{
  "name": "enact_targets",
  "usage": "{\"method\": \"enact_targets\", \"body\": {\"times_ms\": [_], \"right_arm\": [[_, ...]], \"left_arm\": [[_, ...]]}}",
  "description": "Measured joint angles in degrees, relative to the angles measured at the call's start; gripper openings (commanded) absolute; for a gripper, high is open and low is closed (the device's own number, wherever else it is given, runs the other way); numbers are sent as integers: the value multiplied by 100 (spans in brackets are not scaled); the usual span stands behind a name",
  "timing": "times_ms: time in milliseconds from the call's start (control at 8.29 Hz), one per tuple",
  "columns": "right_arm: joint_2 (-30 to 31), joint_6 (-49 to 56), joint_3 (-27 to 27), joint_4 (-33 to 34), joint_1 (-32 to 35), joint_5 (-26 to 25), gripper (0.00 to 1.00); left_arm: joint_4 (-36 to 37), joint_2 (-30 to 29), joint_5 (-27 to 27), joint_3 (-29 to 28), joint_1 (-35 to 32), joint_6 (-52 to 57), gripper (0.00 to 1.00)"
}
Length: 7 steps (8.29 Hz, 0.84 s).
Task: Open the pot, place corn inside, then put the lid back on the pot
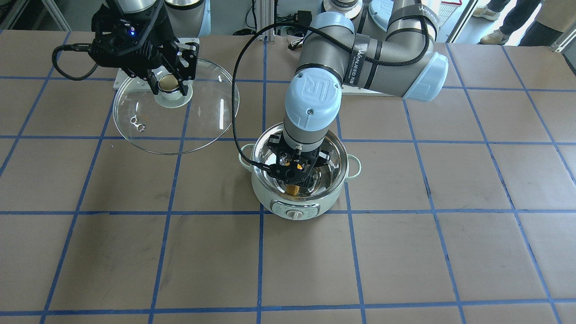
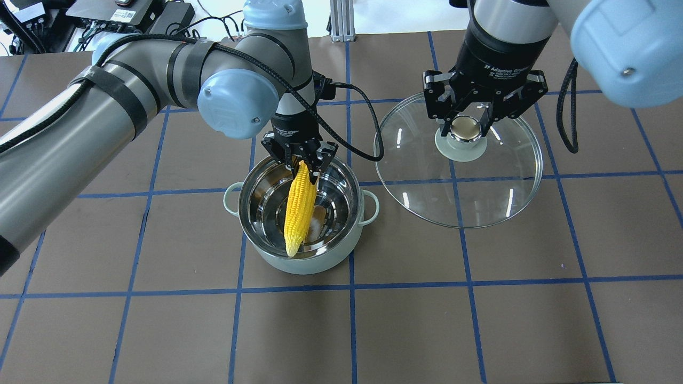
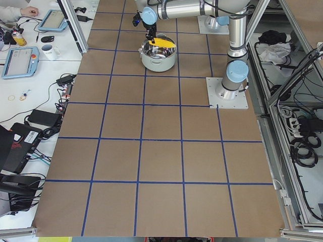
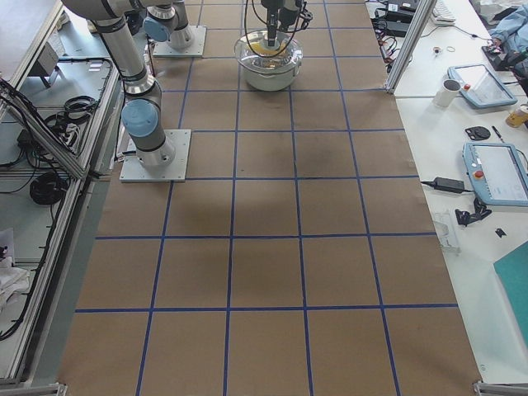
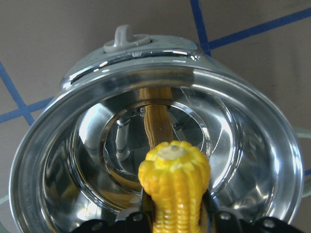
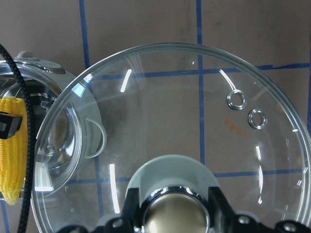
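The mint-green pot [image 2: 299,264] stands open at the table's middle, its steel inside bare; it also shows in the front view [image 1: 270,198]. My left gripper [image 2: 302,162] is shut on the thick end of the yellow corn [image 2: 298,208] and holds it nearly level over the pot's opening. The left wrist view shows the corn [image 5: 175,165] above the pot's bowl [image 5: 58,160]. My right gripper [image 2: 465,125] is shut on the beige knob of the glass lid [image 2: 459,192] and holds it level above the table beside the pot. The lid fills the right wrist view [image 6: 184,116].
Brown table cover with a blue tape grid. The left arm's black cable [image 2: 368,133] loops between pot and lid. A white arm base plate [image 1: 120,74] lies behind the lid. Side tables with tablets and a mug [image 4: 450,92] stand beyond the table's edge opposite the arm bases.
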<state>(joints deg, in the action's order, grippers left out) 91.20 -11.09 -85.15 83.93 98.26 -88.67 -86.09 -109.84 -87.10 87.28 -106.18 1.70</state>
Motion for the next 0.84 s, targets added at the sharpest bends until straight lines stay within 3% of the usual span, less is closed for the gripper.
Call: {"method": "enact_targets", "body": {"times_ms": [121, 241, 844], "right_arm": [[2, 1, -1, -16, 0, -6, 18], [3, 2, -1, -45, 0, -10, 18], [-5, 10, -1, -75, -7, 16, 18]], "left_arm": [[26, -95, -18, 5, -4, 9, 96], [158, -191, -24, 4, -6, 12, 100], [260, -102, -199, -64, 35, 7, 100]]}}
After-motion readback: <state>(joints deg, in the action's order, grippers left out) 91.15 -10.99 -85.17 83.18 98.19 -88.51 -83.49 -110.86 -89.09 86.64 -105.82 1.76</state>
